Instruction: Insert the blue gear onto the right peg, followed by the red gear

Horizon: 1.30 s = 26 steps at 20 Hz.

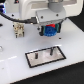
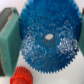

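Grasping is the step in hand: end effector (image 2: 46,40) clamped on bright blue toothed plastic gear (image 2: 47,37), next lifting it toward the right thin dark peg (image 1: 54,50) beside the small red plastic gear (image 2: 22,76).

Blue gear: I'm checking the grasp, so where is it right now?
In the wrist view the blue gear sits between the gripper pads, the red gear at its rim; in the exterior view it is beyond the grey plate.

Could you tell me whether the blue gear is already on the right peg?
No: blue gear sits between the tool fingers, away from the right peg.
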Tool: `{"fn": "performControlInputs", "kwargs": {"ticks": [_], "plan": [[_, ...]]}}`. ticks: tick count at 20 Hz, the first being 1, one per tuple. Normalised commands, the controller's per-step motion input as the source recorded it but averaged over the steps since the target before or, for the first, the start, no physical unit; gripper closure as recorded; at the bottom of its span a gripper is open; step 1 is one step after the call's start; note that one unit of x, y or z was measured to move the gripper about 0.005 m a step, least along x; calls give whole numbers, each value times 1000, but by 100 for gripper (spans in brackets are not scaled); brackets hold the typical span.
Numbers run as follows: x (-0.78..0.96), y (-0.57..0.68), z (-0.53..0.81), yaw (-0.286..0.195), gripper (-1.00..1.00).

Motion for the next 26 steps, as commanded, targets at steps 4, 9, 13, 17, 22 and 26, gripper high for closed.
{"fn": "performControlInputs", "kwargs": {"ticks": [4,9,13,17,22,26], "plan": [[747,-34,442,0,100],[769,-55,363,0,100],[764,-164,225,0,100],[748,-133,144,0,100],[623,-81,40,0,100],[477,-121,3,0,100]]}}
